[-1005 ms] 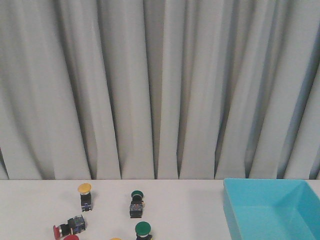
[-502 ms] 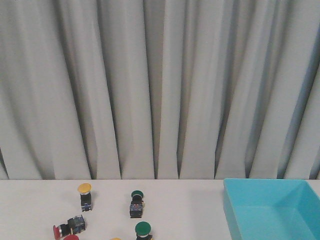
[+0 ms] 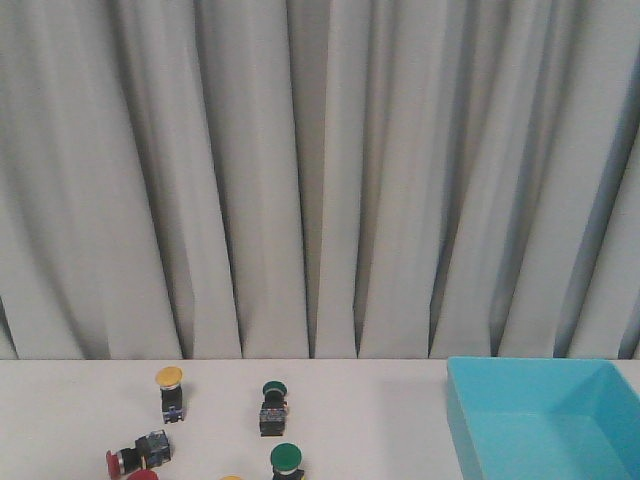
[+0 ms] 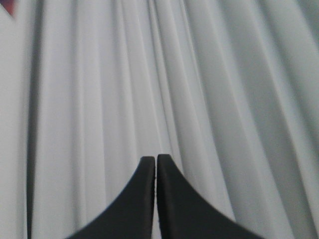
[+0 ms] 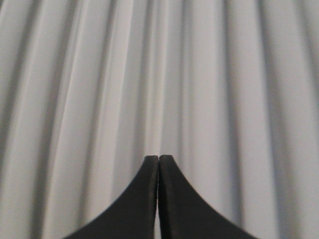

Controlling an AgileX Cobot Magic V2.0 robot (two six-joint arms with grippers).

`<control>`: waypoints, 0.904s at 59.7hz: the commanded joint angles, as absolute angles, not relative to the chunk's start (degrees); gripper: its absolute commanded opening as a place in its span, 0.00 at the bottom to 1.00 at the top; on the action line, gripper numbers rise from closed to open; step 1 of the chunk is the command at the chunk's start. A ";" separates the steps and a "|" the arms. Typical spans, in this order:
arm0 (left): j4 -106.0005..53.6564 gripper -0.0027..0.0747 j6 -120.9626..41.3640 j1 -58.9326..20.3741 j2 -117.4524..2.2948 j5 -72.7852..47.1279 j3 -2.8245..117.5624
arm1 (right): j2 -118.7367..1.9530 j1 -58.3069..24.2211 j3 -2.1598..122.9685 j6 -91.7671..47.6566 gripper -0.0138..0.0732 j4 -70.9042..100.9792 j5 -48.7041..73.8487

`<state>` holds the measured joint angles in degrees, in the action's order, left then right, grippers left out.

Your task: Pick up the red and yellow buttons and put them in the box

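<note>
Both tools, left (image 4: 156, 164) and right (image 5: 158, 164), clenched empty, facing curtain. Yellow button (image 3: 169, 378) upright, red button (image 3: 125, 460) toppled on desk; box (image 3: 545, 372) well right. Advised: release wide, descend over cap, skip green button (image 3: 274, 390).

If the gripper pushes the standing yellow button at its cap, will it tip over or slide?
The yellow button would probably tip: it stands upright on a narrow dark body with a wider cap on top. The red button nearby already lies on its side, which suggests the shape topples easily. Once down, the round cap might let it roll a little.
</note>
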<state>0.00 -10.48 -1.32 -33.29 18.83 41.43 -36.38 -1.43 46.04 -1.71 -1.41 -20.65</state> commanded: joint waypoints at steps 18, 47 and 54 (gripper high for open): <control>-0.64 0.03 -6.39 -4.35 -57.67 -13.03 61.09 | -54.36 -1.28 61.42 11.30 0.15 -5.76 11.87; -0.45 0.28 -7.94 -4.20 -60.98 -10.75 61.30 | -55.52 -1.28 61.42 8.45 0.91 -7.60 16.22; -0.75 0.54 -6.70 -4.35 -64.25 -14.44 63.66 | -55.97 -1.28 61.42 8.28 1.00 -7.30 16.43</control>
<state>0.00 -7.24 -3.95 -62.88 -16.07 60.23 -56.27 -1.43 59.46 9.04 -6.76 20.10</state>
